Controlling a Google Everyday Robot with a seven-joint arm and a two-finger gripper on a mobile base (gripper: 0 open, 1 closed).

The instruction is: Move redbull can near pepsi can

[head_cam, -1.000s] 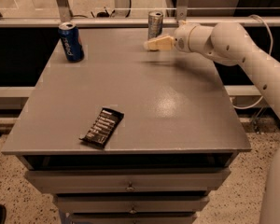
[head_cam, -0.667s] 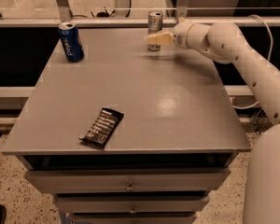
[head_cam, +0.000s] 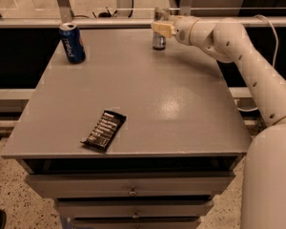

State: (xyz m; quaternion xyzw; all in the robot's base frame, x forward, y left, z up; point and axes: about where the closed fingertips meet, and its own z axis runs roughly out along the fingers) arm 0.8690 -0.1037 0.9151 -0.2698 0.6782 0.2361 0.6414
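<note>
The redbull can [head_cam: 158, 43], slim and silver-grey, stands upright near the far edge of the grey table [head_cam: 148, 94], right of centre. My gripper [head_cam: 159, 28] reaches in from the right and sits at the can's middle, covering part of it. The can's top and base show above and below it. The pepsi can [head_cam: 72, 43], wider and deep blue with white lettering, stands upright at the far left of the table, well apart from the redbull can.
A black snack bar [head_cam: 104, 130] lies near the table's front edge, left of centre. My white arm [head_cam: 238, 51] spans the table's right side. A rail [head_cam: 109, 17] runs behind the table. Drawers [head_cam: 131, 185] sit below the tabletop.
My gripper has moved up and farther back, from over the redbull can's lower part to over its middle. The pepsi can and the snack bar stay put.
</note>
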